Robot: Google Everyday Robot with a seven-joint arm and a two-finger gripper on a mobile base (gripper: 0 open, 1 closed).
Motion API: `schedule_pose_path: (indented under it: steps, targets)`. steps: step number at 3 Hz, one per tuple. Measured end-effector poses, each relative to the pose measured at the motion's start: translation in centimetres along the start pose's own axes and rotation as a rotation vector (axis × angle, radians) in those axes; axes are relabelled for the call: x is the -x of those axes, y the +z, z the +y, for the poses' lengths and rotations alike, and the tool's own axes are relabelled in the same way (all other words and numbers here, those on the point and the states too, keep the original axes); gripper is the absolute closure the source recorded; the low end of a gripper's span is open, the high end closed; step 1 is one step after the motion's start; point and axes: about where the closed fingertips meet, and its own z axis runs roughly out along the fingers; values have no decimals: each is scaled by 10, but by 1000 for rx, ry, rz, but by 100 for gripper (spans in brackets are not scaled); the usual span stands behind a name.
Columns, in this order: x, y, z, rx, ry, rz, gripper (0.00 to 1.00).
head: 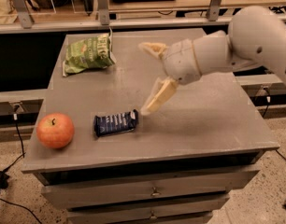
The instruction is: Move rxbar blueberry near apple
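Observation:
The rxbar blueberry (pixel 116 122), a dark navy wrapper with pale lettering, lies flat on the grey table near its front left, a short way right of the apple (pixel 55 130). The apple is red-orange with a dark stem and sits at the table's front left corner. My gripper (pixel 148 77) is open and empty, raised above the table, up and to the right of the bar. Its lower fingertip (pixel 147 109) hangs just right of the bar's right end and does not touch it.
A green chip bag (pixel 89 54) lies at the back left of the table (pixel 203 120). Drawers with small knobs sit under the table's front edge. A rail and shelf run behind the table. Cables lie on the floor at left.

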Motion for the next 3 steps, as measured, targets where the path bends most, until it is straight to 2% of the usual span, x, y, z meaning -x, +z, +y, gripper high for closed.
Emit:
schedule_pose_path:
  steps: [1,2,3]
  targets:
    - [13,-46,-55,-97,-15,-9,0]
    - [35,-80,-84,-180,-53,-29,0]
    - [35,-80,-84,-180,-53,-29,0]
